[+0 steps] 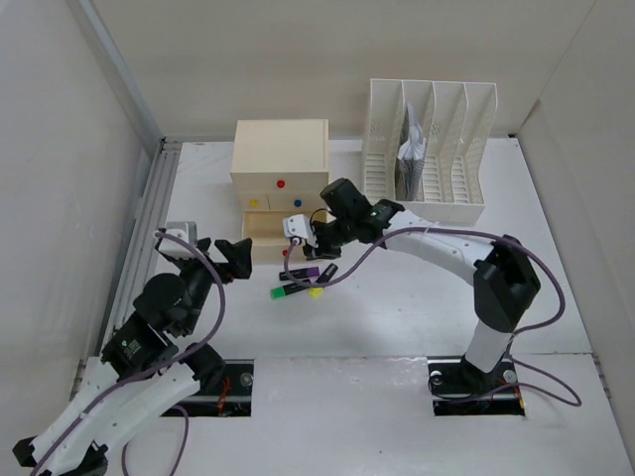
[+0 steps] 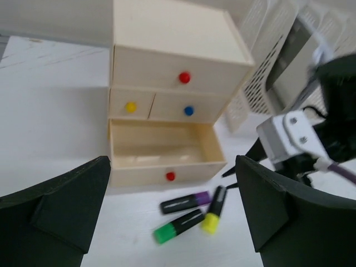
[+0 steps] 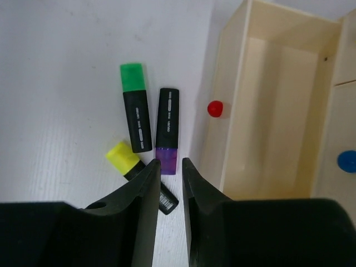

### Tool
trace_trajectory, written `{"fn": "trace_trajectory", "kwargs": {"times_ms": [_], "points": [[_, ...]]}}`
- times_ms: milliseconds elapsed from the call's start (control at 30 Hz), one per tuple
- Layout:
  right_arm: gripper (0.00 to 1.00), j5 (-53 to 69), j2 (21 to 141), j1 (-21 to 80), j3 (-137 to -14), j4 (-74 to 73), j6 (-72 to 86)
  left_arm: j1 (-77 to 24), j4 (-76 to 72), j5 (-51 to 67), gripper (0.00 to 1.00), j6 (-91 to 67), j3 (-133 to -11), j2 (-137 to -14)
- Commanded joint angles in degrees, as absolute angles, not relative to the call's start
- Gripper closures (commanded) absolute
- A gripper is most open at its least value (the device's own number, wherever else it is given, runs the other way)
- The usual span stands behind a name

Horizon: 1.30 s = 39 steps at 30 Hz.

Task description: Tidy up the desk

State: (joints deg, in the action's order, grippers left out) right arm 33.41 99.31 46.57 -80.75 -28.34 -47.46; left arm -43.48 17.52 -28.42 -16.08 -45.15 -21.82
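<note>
On the white desk (image 1: pixel 397 307), three highlighters lie in front of a beige drawer box (image 1: pixel 280 164): green-capped (image 3: pixel 136 114), purple-capped (image 3: pixel 167 130) and yellow-capped (image 3: pixel 125 158). The box's bottom drawer (image 2: pixel 167 175) is pulled out and looks empty. My right gripper (image 3: pixel 170 162) hovers over the purple cap beside the drawer front. Its jaws stand a narrow gap apart with nothing between them. My left gripper (image 2: pixel 172 211) is wide open, left of the highlighters (image 1: pixel 298 286) and facing the drawer, holding nothing.
A white slotted file rack (image 1: pixel 427 149) with papers in one slot stands right of the drawer box. A grey rail (image 1: pixel 149 228) runs along the desk's left edge. White walls enclose the desk.
</note>
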Motion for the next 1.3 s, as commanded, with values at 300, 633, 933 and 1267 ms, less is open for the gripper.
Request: {"fn": "trace_trajectory", "kwargs": {"times_ms": [300, 633, 933, 1267], "points": [[0.73, 19.2, 111.8, 52.6, -86.4, -28.5, -53.8, -43.2, 7.7, -26.6, 0.03, -7.6, -34.8, 3.3], [0.63, 14.9, 115.6, 52.6, -87.5, -29.0, -52.6, -43.2, 8.3, -25.5, 0.06, -7.6, -34.8, 3.8], [0.61, 16.0, 118.1, 52.6, -88.8, -31.3, -52.6, -43.2, 8.8, -25.0, 0.08, -7.6, -35.3, 3.1], [0.59, 15.5, 121.1, 52.6, -89.3, -33.0, -52.6, -43.2, 8.3, -22.6, 0.08, -7.0, -34.8, 5.1]]}}
